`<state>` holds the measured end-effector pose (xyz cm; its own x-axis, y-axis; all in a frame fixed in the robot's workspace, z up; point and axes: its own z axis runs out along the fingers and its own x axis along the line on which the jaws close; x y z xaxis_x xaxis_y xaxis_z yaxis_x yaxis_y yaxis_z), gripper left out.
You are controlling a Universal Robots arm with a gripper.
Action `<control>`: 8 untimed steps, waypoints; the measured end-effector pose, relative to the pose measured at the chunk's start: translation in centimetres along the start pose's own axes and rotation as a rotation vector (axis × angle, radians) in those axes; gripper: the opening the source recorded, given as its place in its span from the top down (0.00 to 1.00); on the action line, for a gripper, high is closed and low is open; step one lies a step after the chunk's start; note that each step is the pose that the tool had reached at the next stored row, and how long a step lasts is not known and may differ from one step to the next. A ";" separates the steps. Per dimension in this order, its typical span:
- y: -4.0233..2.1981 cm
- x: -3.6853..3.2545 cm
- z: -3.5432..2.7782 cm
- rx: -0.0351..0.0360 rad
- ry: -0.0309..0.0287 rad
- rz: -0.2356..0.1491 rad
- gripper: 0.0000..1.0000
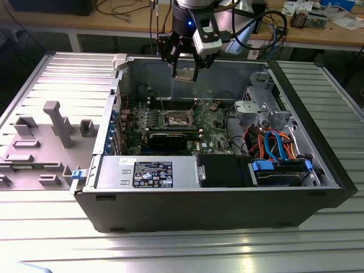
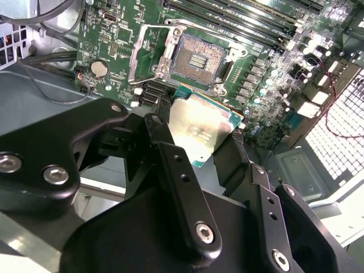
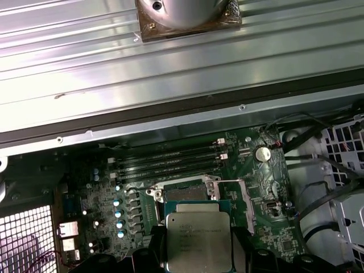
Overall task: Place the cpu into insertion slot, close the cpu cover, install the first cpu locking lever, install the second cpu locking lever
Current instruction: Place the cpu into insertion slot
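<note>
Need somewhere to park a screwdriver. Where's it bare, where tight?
Bare: the ribbed table in front of the case, and the strip past its wall on the exterior view's right. Crowded: inside, cables beside the drive cage, and the pincer holding the cpu above the insertion slot. The grey panel on the exterior view's left carries raised fixtures.

My work surface is a ribbed aluminium table (image 1: 187,250), with glare across the lower frame in the exterior view. A wooden workbench (image 1: 85,20) runs along the top edge, loose cables (image 1: 116,7) on it, pale leg (image 1: 73,40) upper left, dark underneath.
</note>
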<state>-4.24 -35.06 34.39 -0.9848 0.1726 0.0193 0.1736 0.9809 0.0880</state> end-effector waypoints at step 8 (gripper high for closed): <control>0.00 0.00 0.00 -0.0002 -0.0006 0.007 0.45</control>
<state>-4.24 -35.06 34.39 -0.9836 0.1795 0.0193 0.1805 0.9796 0.0881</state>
